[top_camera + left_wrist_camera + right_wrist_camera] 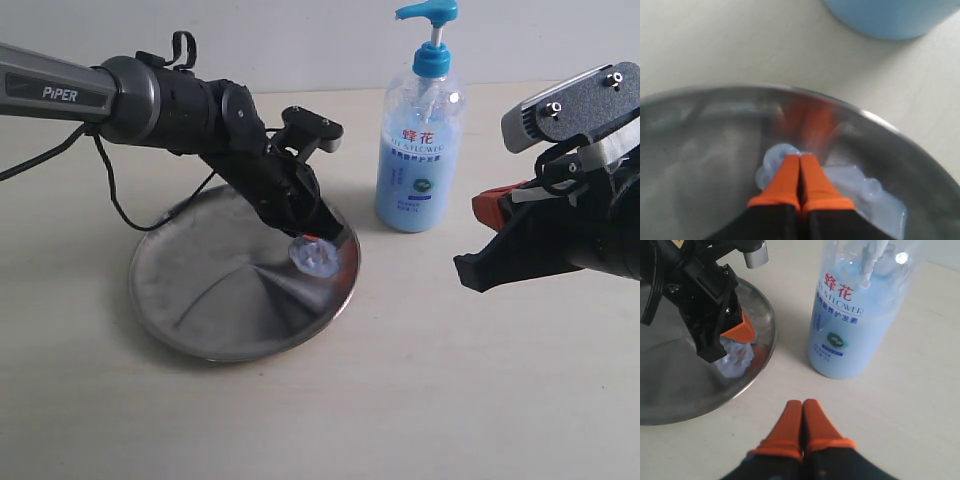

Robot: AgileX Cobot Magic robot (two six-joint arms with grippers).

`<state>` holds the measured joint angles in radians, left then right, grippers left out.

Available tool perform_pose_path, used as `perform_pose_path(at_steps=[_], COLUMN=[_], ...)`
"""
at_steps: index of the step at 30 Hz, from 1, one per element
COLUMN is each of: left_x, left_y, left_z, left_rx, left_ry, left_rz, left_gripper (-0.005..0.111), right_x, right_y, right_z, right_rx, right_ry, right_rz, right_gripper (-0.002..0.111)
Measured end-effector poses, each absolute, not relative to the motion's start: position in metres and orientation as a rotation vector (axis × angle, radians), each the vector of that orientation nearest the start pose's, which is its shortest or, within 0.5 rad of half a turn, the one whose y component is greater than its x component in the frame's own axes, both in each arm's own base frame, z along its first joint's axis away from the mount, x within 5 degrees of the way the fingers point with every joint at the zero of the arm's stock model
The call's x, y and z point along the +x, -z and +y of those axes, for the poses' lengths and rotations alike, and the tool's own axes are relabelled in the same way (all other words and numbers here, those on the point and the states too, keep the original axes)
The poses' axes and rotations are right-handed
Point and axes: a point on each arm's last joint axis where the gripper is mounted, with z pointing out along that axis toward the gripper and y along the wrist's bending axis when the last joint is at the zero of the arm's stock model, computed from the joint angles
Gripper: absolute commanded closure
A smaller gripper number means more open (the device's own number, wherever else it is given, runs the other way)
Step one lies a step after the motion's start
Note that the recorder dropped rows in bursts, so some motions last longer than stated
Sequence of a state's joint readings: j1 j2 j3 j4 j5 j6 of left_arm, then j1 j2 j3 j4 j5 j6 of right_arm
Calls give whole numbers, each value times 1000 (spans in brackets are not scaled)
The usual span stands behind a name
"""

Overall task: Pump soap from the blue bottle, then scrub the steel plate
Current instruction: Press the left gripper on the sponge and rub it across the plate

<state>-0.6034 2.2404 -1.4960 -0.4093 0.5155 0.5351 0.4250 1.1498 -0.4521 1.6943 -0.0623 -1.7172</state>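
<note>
Left pincer (800, 158) closed, empty, tips pressed into the soap (776, 154) by the steel plate (190, 290) rim, probably serving as the scrubber. Blue bottle (420, 150) upright beside plate, toward worktop (450, 400) far edge. Right pincer (802, 405) closed, empty, hovering clear.

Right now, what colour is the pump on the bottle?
The pump is bright blue, clearest in the exterior view.
</note>
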Motion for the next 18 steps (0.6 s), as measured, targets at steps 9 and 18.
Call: perform_pose_path(at_steps=[9, 18], left_x=[360, 348], left_y=[-103, -106], left_z=[-269, -276], left_rx=[1138, 1181], left_ry=[359, 555], left_rz=[2571, 2623], left_gripper=[107, 107], right_x=[195, 195], right_y=[-218, -218], right_z=[82, 82], right_rx=[-452, -452], right_ry=[-160, -160], right_rz=[2145, 2145], right_gripper=[108, 108])
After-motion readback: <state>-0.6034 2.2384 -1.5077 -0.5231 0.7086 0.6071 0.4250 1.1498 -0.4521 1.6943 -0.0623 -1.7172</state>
